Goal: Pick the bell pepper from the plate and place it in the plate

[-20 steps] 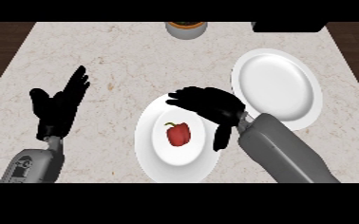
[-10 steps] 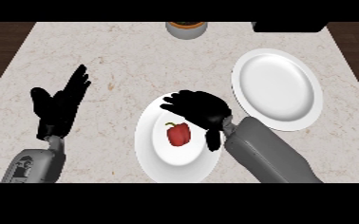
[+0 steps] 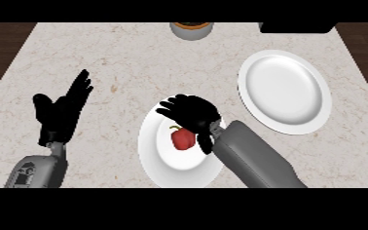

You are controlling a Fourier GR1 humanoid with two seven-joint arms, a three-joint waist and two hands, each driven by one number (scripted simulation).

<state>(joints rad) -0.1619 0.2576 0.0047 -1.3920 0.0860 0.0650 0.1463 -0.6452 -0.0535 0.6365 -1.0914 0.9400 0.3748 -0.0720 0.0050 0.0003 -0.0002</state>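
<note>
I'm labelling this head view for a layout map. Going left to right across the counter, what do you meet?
Left hand, open with fingers up → bell pepper on the near plate → empty far plate. The right hand hovers over the near plate, overlapping the pepper's place in the order.

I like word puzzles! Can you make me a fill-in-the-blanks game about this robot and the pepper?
1. The pepper on the near plate is colored ____.
2. The far plate has ____ on it.
3. The hand hanging over the pepper is the robot's ____ hand.
4. The left hand rests with its fingers ____.

Missing words: red; nothing; right; open
</note>
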